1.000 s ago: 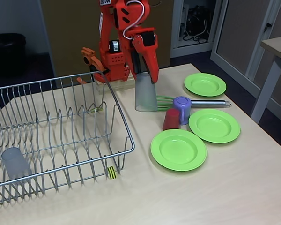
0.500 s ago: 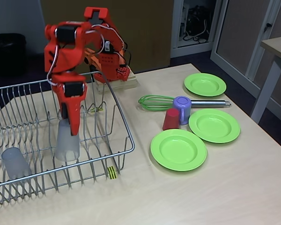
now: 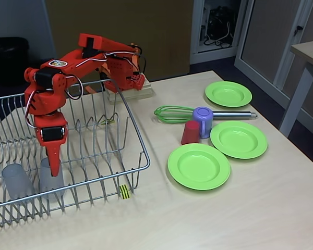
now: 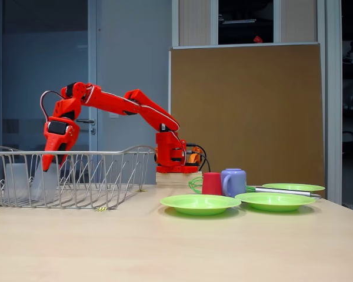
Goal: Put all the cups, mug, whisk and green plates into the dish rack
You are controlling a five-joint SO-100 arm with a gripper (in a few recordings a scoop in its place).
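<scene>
My gripper (image 3: 53, 165) points straight down into the dish rack (image 3: 137, 136), shut on the rim of a translucent grey tumbler (image 3: 48, 183) that stands low on the rack's front left wires. A second grey tumbler (image 3: 15, 180) stands just left of it. In the other fixed view the gripper (image 4: 49, 165) and both tumblers (image 4: 44, 182) (image 4: 15, 178) show behind the rack's wires (image 4: 106, 154). On the table to the right stand the red cup (image 3: 190, 132) and the purple mug (image 3: 202, 121). The green whisk (image 3: 172, 113) lies behind them. Three green plates (image 3: 199, 166) (image 3: 238, 139) (image 3: 228, 94) lie flat around them.
The arm's base (image 3: 126, 83) sits at the table's back edge, behind the rack's right corner. A yellow-black tag (image 3: 124, 191) marks the rack's front edge. Another table's corner (image 3: 308, 57) stands at the far right. Bare tabletop (image 3: 224, 219) lies in front.
The arm swung from the table's middle leftwards over the rack with the grey tumbler, then lowered it beside the other tumbler. The whisk's loops came into view.
</scene>
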